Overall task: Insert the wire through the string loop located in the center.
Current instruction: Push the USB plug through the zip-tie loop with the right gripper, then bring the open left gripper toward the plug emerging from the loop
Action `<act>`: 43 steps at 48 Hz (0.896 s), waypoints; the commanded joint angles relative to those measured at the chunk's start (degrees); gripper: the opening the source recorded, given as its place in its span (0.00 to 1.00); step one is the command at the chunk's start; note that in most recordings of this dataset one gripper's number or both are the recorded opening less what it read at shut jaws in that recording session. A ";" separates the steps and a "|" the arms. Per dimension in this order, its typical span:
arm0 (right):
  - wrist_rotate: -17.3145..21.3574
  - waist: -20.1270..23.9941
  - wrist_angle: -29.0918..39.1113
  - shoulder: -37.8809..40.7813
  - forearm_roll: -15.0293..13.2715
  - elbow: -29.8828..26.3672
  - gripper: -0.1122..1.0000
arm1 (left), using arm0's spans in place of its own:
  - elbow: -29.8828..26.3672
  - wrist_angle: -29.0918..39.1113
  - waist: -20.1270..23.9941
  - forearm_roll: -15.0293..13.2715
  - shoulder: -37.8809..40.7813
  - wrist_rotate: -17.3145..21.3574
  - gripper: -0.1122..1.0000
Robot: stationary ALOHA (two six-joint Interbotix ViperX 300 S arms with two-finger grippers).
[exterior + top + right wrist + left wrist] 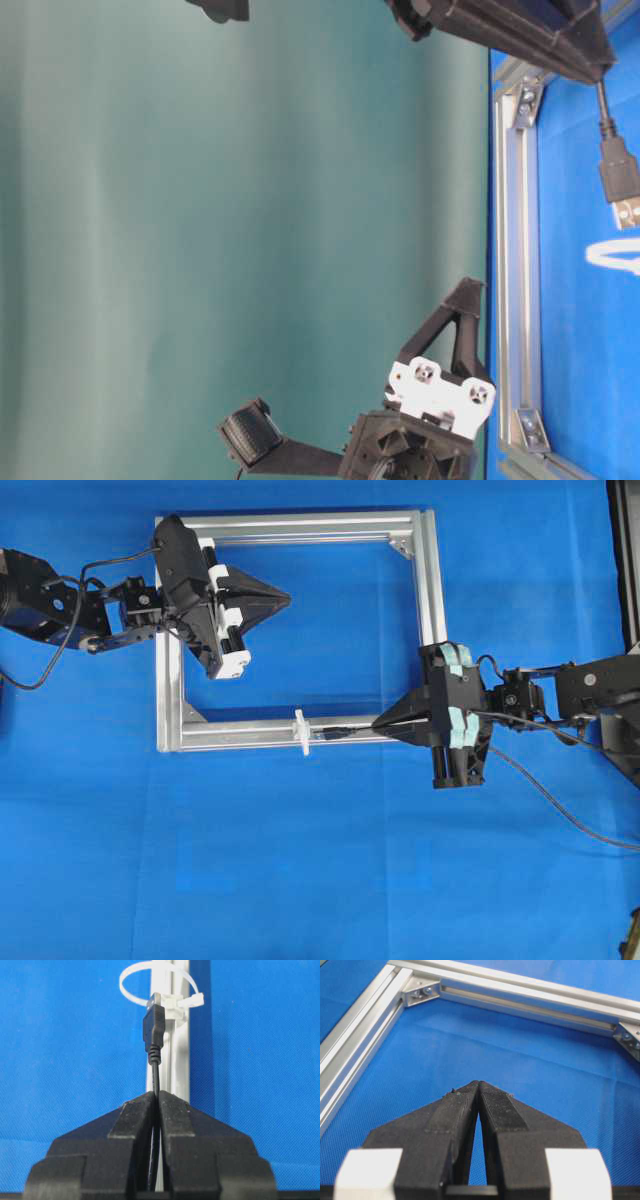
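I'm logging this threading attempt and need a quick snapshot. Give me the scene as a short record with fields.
surface: blue mat
frame: silver aluminium frame, flat on the mat
string loop: white string loop, on the frame's near bar
wire: wire, plug just short of the loop, not yet through
right gripper: right gripper shut on the wire
left gripper: left gripper shut, empty, over the frame's inside

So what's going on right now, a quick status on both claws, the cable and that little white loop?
Right gripper shut on the wire. Plug just short of the string loop, not through. Left gripper shut, empty, over the frame. Nothing blocking.
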 commanded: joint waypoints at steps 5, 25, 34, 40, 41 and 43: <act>-0.09 0.09 -0.88 0.44 0.00 -2.11 0.08 | -0.44 -0.26 -0.26 0.18 -1.76 -0.09 0.12; -0.09 1.05 -0.79 5.10 0.00 -8.17 0.08 | -0.18 -0.26 -0.18 0.18 -1.76 -0.09 0.12; -0.09 1.05 -0.88 7.65 0.09 -10.99 0.08 | -0.18 -0.35 -0.18 0.18 -1.76 -0.18 0.12; -0.09 1.05 -0.88 9.93 0.09 -13.10 0.08 | -0.18 -0.26 -0.18 0.09 -1.76 -0.18 0.12; -0.09 0.97 -0.88 10.20 0.00 -13.45 0.08 | -0.09 -0.26 -0.18 0.18 -1.76 -0.18 0.12; -0.09 1.05 -0.88 10.63 0.00 -13.89 0.08 | -0.18 -0.26 -0.18 0.18 -1.76 -0.26 0.12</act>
